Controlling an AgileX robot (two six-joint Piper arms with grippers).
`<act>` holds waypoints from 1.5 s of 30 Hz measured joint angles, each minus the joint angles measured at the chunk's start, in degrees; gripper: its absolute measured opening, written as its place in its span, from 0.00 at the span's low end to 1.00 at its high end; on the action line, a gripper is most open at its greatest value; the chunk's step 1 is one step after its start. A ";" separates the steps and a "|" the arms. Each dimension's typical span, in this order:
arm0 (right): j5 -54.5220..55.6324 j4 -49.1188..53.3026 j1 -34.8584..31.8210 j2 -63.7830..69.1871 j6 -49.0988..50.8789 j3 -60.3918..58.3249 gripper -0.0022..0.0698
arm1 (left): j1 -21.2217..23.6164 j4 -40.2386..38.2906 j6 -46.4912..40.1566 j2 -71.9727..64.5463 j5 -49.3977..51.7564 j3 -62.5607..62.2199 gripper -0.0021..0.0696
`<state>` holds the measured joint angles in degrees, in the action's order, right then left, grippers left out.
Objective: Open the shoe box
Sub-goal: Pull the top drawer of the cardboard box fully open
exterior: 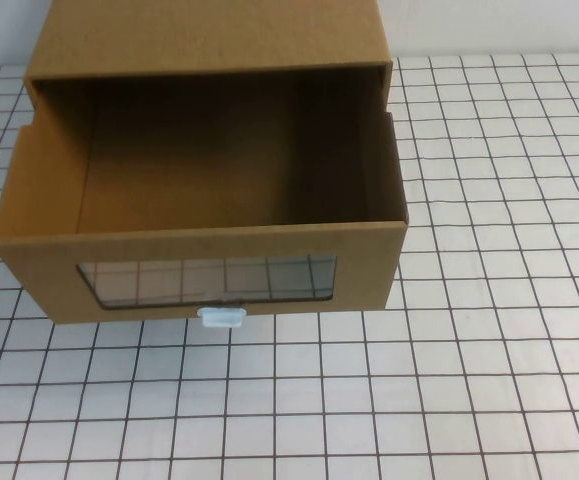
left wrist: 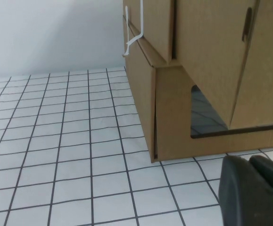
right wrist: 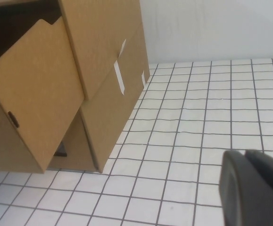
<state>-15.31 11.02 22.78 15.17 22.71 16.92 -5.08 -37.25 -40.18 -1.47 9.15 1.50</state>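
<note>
The right tool is clamped shut and holds nothing; it hangs over bare bench, well apart from the shoe box, which shows one brown side in the right wrist view. The left tool hangs low over the bench near the box's front corner; its two dark fingers lie together with no gap seen and grip nothing; a strip of bench lies between it and the box, so they are near but not touching. Neither tool shows clearly in the high view.

The shoe box stands on the left and middle of the bench, toward the far side, close to the pale wall; its drawer stands drawn out of the sleeve toward the robot, with the brown inside open to the high camera. The drawer's front panel carries a clear window, and the grid lines show through it; a small white tab sits just below the window at the front's lower edge, clear of the bench.

By count: two tools, one shoe box made of one sleeve and one drawer, one window, one tab; the bench is white with a grid of dark lines.
</note>
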 joint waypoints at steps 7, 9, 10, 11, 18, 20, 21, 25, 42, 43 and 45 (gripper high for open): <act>0.00 0.00 0.00 0.00 0.00 0.00 0.01 | 0.00 0.17 0.00 0.00 0.26 0.00 0.03; 0.00 0.48 0.00 0.00 0.00 0.00 0.01 | 0.00 0.17 0.00 0.00 0.40 0.00 0.03; 0.00 1.05 0.00 0.00 0.00 0.00 0.01 | 0.00 0.17 0.00 0.00 0.40 0.00 0.03; 0.00 1.78 0.00 0.00 0.00 0.00 0.01 | 0.00 0.26 0.00 0.00 0.40 0.00 0.03; -0.08 8.17 -2.34 -1.04 0.00 -1.62 0.01 | 0.00 0.26 0.00 0.00 0.40 0.00 0.03; 1.75 8.84 -6.74 -2.12 0.00 -3.68 0.01 | 0.00 0.26 0.00 0.00 0.40 0.00 0.03; 3.23 8.92 -8.69 -2.63 0.00 -4.78 0.01 | 0.00 0.36 0.00 0.00 0.40 0.00 0.03; 9.34 7.75 -16.50 -7.61 0.00 -10.85 0.01 | 0.00 0.30 0.00 0.00 0.40 0.00 0.03; 10.89 3.31 -20.01 -15.65 1.30 -18.26 0.01 | 0.00 0.39 0.00 0.00 0.62 0.00 0.03; 10.96 3.31 -20.01 -15.65 1.30 -18.26 0.01 | 0.00 0.39 0.00 0.00 0.62 0.00 0.03; 11.11 1.59 -20.01 -15.65 -0.30 -18.26 0.01 | 0.00 0.39 0.00 0.00 0.62 0.00 0.03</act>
<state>-4.20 12.61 2.77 -0.49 22.41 -1.34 -5.08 -36.86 -40.18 -1.47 9.77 1.50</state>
